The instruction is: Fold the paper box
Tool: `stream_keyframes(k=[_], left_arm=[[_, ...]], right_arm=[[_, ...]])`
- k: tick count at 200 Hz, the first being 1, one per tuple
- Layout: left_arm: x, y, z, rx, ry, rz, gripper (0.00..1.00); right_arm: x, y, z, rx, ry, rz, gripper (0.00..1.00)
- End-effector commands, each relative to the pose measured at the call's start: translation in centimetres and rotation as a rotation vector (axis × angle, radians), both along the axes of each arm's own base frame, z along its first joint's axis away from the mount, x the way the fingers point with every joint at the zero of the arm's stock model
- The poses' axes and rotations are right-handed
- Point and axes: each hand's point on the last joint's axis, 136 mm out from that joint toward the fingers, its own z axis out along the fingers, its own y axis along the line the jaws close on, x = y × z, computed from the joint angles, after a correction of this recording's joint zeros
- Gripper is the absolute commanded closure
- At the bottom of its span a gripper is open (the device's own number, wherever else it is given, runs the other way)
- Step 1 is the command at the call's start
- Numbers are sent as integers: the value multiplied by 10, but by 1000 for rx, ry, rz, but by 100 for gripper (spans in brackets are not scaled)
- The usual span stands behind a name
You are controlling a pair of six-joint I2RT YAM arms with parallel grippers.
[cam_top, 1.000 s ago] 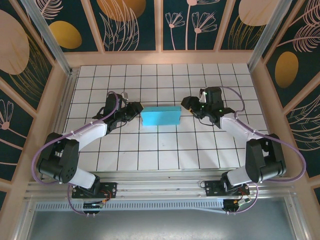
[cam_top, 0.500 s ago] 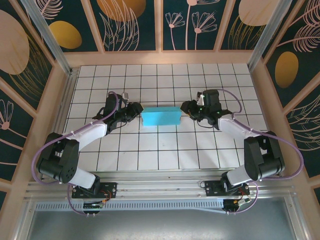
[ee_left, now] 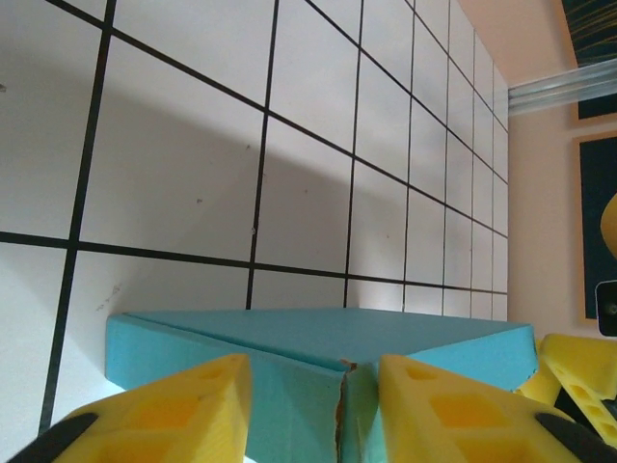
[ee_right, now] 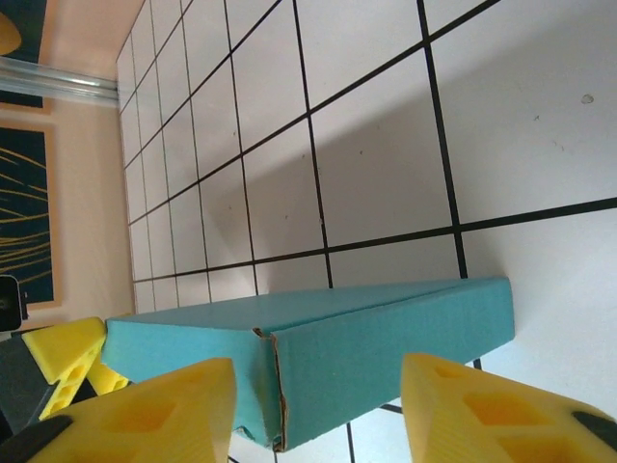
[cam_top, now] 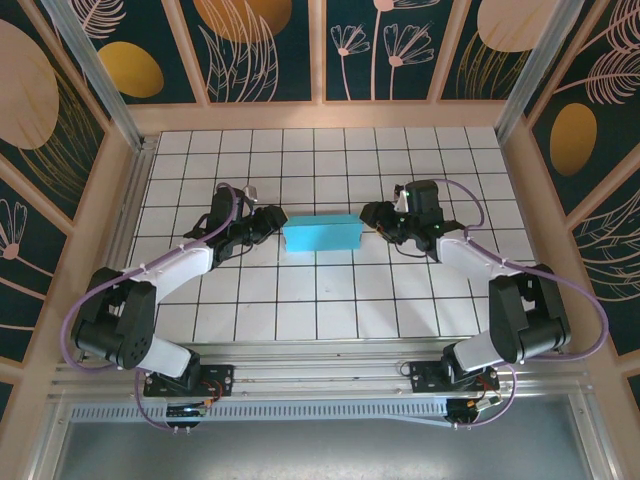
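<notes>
Overhead view is running bright and even, light coming from above. The tiled table (cam_top: 300, 300) is showing no glare, and the arms are throwing only faint, soft shadows. Wrist views are reading sharp on the tiles, with a broad soft-edged grey shadow lying across them beyond the paper box (ee_left: 318, 338). The yellow fingers (ee_left: 183, 405) at the bottom edge are going slightly soft. Grid lines are converging steeply toward the corners.

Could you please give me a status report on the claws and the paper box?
Left claw open, right claw open, one at each end. Paper box still being folded, upright on table. Nothing blocking.
</notes>
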Motion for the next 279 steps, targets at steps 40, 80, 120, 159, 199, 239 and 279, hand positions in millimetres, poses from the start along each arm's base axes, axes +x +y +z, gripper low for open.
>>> stream_keyframes(k=[40, 80, 120, 159, 199, 239, 279], left_arm=[[-15, -4, -11, 10, 51, -50, 57], [-21, -6, -30, -5, 100, -55, 66], [-22, -12, -27, -42, 107, -80, 75], [-19, -20, -7, -89, 41, -120, 73], [-10, -25, 21, -44, -95, -191, 49], [-13, -22, 16, -31, -71, -174, 49], [-21, -18, 2, -37, -32, -160, 71]], right_arm=[[1, 10, 14, 12, -24, 40, 46], [-1, 9, -12, -10, 19, 36, 67], [-1, 13, -13, -8, 16, 50, 77], [-1, 15, -12, -21, -2, 61, 77], [4, 16, 0, -46, -47, 86, 67], [6, 14, 2, -60, -73, 83, 69], [4, 14, -3, -59, -73, 76, 74]])
